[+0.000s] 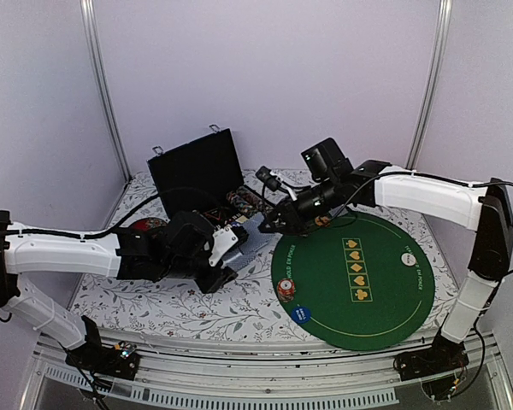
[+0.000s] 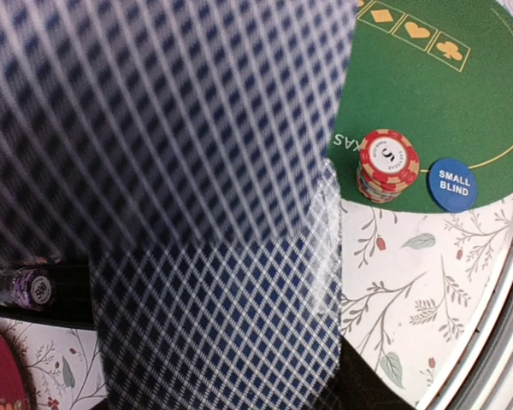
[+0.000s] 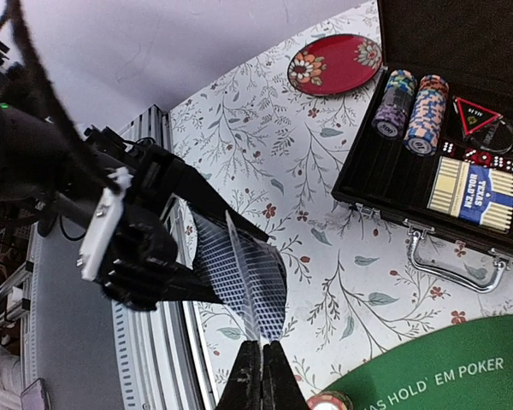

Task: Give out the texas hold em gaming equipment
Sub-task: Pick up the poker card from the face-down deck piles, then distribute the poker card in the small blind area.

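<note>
My left gripper (image 1: 229,249) holds a deck of playing cards (image 3: 239,269) with blue-diamond backs, held above the floral cloth left of the green mat. In the left wrist view the cards (image 2: 197,256) fill most of the frame and hide the fingers. My right gripper (image 3: 262,348) meets the deck from the mat side, jaws shut on the edge of one card (image 3: 242,278) that stands apart from the rest. On the mat's near-left edge stand a red striped chip stack (image 2: 386,164) and a blue "small blind" button (image 2: 452,184). A white button (image 1: 408,259) lies at the mat's right.
The open black case (image 3: 385,184) with chip rows and a boxed deck lies at the back left of the table. A round red dish (image 3: 333,64) sits beyond the left arm. The green poker mat (image 1: 385,290) covers the right half of the cloth.
</note>
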